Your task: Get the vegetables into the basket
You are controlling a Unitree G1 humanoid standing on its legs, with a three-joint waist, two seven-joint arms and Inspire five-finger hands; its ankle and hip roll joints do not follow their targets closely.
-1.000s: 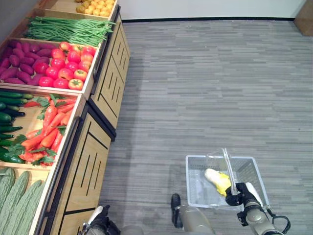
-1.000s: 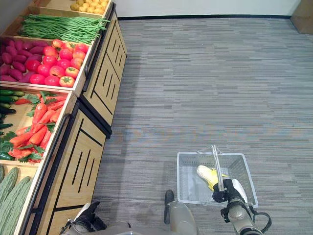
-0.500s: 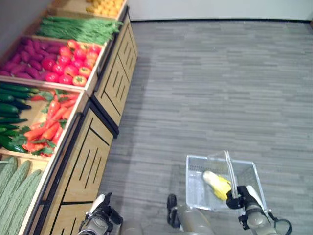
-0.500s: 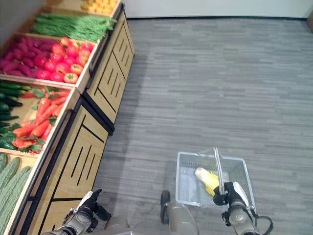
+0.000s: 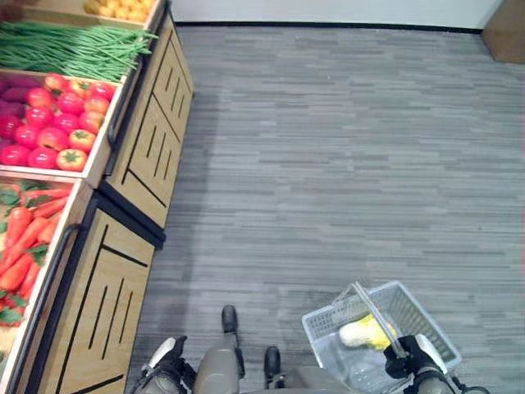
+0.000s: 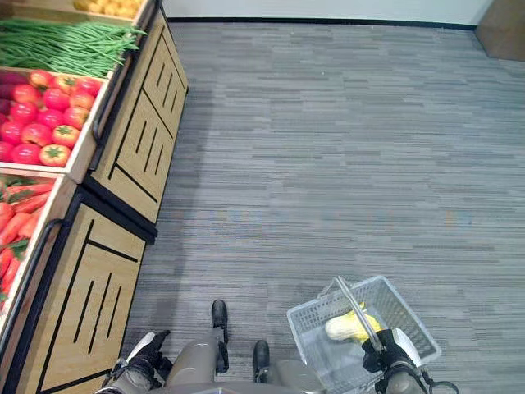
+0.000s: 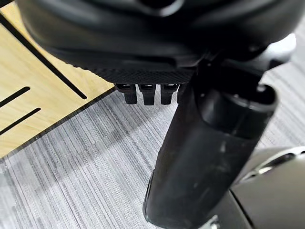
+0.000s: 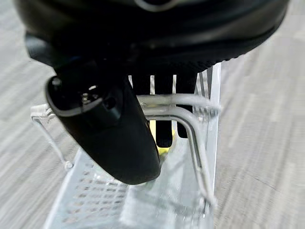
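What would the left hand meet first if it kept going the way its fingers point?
Probably the floor: the left hand points down at bare carpet beside the wooden stand, with nothing visible between. Depth is unclear.

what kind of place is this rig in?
Likely a mock grocery produce aisle: wooden display bins hold tomatoes, green beans and carrots, and the right hand carries a clear shopping basket over grey carpet.

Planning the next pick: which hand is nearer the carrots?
Left. The left hand hangs beside the wooden stand, a short way from the carrots; the right hand grips the basket handle across the floor.
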